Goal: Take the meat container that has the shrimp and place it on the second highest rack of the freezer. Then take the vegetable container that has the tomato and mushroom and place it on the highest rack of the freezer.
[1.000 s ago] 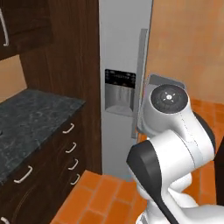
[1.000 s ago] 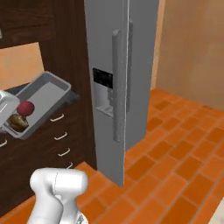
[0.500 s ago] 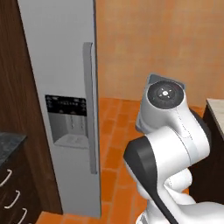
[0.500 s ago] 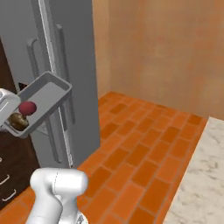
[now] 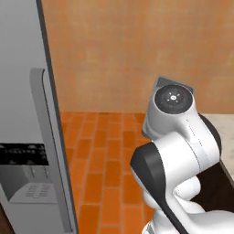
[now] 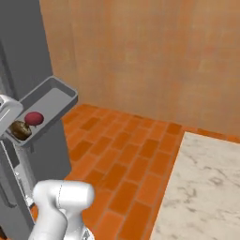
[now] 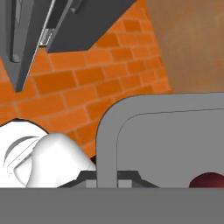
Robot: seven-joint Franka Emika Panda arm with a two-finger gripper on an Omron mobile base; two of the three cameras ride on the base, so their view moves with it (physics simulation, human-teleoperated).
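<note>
The vegetable container (image 6: 51, 101), a shallow grey metal tray, is carried in the air at the left of the right base view, in front of the freezer (image 6: 23, 56) and well above the orange brick floor (image 6: 126, 159). It tilts, its far end higher than its near end. The tomato (image 6: 33, 118), a dark-red ball, and the mushroom (image 6: 19, 129), a dark-brown lump, lie side by side at the lower, near end of the tray, just beside the white hand at the picture's left edge. The claw is closed on the tray's near rim; in the hand view the rim crosses just above the bottom band, the fingertips themselves showing on either side of it. In that same view the tray's bare grey floor (image 7: 175, 144) spreads to the right, and the top of the tomato (image 7: 209, 180) peeks up at the lower right.

In the left base view the freezer's grey door (image 5: 23, 114) stands at the left, open, with a long vertical handle (image 5: 48, 137) and the dark dispenser panel (image 5: 20, 164) low on its face. The white arm (image 5: 176, 151) rises at the lower right, in front of the plain tan wall (image 5: 137, 45). A pale marble counter (image 6: 201, 187) runs along the lower right of the right base view.
</note>
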